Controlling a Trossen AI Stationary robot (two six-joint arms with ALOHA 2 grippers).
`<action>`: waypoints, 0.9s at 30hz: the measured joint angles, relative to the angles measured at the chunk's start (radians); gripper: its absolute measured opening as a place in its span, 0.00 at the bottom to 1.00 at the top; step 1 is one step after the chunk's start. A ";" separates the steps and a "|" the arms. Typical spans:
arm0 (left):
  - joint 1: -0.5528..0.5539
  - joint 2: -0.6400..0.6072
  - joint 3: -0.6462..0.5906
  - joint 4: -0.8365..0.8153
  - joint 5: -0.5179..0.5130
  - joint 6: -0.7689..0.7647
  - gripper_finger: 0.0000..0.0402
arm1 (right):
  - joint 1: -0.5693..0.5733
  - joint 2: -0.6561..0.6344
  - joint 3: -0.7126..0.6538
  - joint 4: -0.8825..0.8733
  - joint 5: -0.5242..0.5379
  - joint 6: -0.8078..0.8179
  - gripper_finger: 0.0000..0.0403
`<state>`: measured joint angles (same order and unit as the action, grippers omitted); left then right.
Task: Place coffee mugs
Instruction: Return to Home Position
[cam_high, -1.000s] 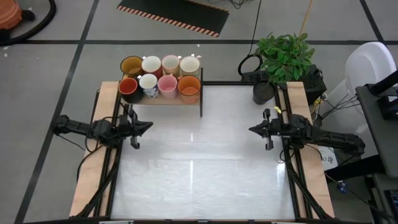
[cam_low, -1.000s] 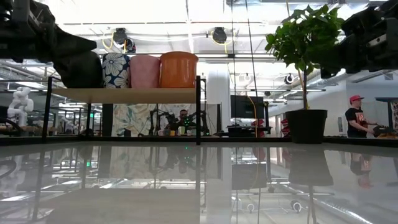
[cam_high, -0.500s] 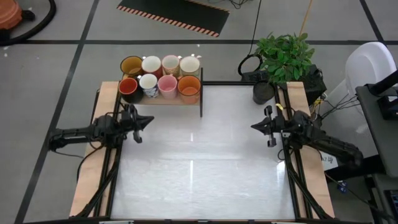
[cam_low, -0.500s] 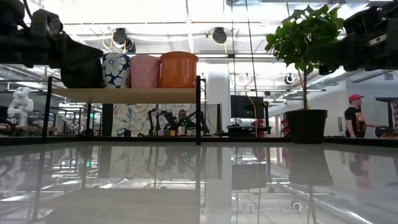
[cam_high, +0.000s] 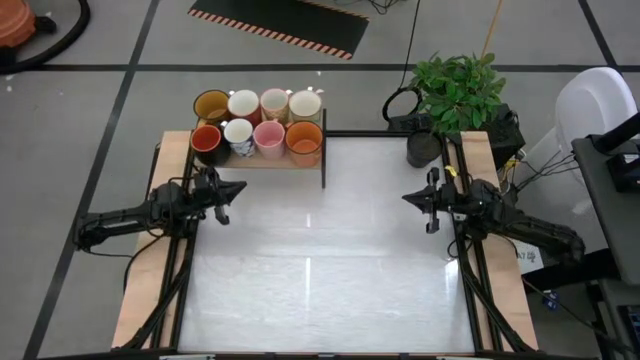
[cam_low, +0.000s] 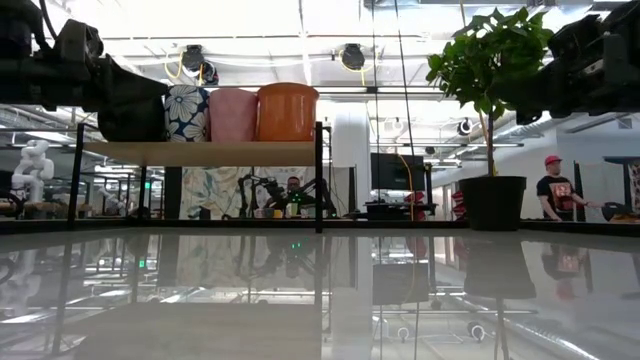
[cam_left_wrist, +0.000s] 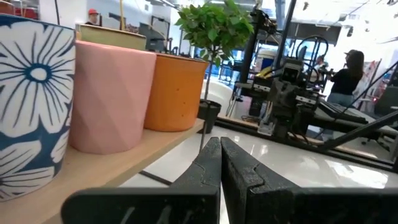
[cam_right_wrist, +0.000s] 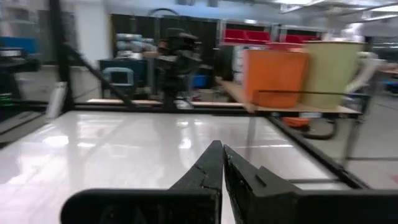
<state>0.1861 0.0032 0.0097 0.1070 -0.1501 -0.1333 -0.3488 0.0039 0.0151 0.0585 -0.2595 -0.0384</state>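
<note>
Left gripper (cam_high: 238, 187): held above the glossy white table (cam_high: 320, 262), just in front of the wooden shelf with the black metal frame (cam_high: 262, 160), at its red-mug end. My left wrist camera shows its dark fingers (cam_left_wrist: 208, 163) pressed together with nothing between them; the overhead view cannot settle that.

Right gripper (cam_high: 408, 199): well apart from the shelf, across the table, pointing toward it. Its own camera shows the fingers (cam_right_wrist: 210, 163) closed and empty.

On the shelf, the overhead view counts eight ceramic mugs in two rows.
- Front row: red mug (cam_high: 206, 140), white mug with blue flower pattern (cam_high: 238, 133), pink mug (cam_high: 269, 136), orange mug (cam_high: 304, 138).
- Back row: amber-yellow mug (cam_high: 211, 105), white mug (cam_high: 244, 104), cream mug (cam_high: 274, 101), second white mug (cam_high: 305, 103).

The low view gives only the flower, pink and orange mugs side by side. At the red mug's place I see a dark shape and cannot tell mug from arm.

Farther off, past the shelf's orange-mug end: a leafy green potted plant (cam_high: 455, 88).
</note>
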 joint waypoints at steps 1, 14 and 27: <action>0.001 0.000 0.000 0.000 0.000 0.000 0.00 | 0.024 0.002 0.000 -0.001 0.002 -0.003 0.00; 0.000 0.000 0.002 -0.081 0.077 0.002 0.00 | 0.339 0.009 0.000 -0.041 0.231 0.045 0.00; 0.000 0.000 0.002 -0.088 0.125 0.022 0.00 | 0.509 0.086 0.000 -0.024 0.386 0.055 0.00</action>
<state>0.1860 0.0032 0.0119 0.0189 -0.0250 -0.1115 0.1604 0.0900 0.0151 0.0341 0.1265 0.0170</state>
